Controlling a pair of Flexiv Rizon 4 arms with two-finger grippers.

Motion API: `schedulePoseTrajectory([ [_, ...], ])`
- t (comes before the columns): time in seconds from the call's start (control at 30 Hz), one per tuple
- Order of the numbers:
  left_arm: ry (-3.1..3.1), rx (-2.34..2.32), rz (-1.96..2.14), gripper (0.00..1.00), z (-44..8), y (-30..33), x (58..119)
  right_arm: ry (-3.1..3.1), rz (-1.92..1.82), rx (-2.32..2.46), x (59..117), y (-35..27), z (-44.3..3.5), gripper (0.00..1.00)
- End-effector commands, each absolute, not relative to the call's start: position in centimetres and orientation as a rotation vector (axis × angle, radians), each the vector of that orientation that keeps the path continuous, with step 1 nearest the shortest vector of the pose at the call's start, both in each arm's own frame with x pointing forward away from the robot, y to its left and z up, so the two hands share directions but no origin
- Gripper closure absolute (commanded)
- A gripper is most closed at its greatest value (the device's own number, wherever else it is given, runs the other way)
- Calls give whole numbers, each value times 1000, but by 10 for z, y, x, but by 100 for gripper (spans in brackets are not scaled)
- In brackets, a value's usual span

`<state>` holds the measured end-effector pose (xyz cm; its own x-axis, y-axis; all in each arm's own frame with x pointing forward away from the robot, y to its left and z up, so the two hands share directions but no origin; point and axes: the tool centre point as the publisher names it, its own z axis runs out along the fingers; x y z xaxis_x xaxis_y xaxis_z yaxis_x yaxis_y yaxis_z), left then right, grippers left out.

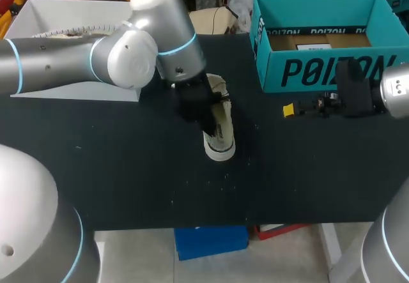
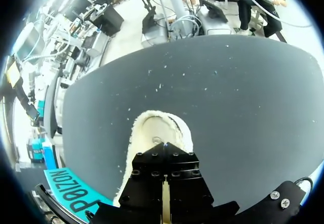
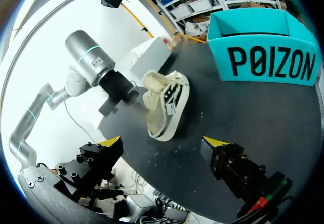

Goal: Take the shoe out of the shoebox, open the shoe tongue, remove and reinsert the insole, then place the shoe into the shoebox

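- Shoebox point(image 1: 319, 72) is standing far right; shoe point(image 1: 220, 130) is lying central on worktop point(image 1: 128, 168).
- Left end effector point(image 2: 164, 163) is touching shoe; grip unclear.
- Right end effector point(image 3: 163, 142) is hanging wide open, empty.

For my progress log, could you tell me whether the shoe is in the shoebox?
Out: the shoe lies on the black table, clear of the teal shoebox.
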<state>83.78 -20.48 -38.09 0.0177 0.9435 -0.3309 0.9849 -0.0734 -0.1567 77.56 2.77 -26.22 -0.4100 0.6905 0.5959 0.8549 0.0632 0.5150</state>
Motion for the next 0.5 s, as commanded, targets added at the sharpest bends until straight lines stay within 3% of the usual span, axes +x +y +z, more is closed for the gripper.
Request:
schedulePoseTrajectory([
  [0.03,2071,2188,-454,100,-370,-203,835,-2141,-1264,-1586,776,29,-262,0],
  [0.5,2078,2265,-326,100,-410,-220,837,-2141,-1264,-1586,776,29,-262,0],
])
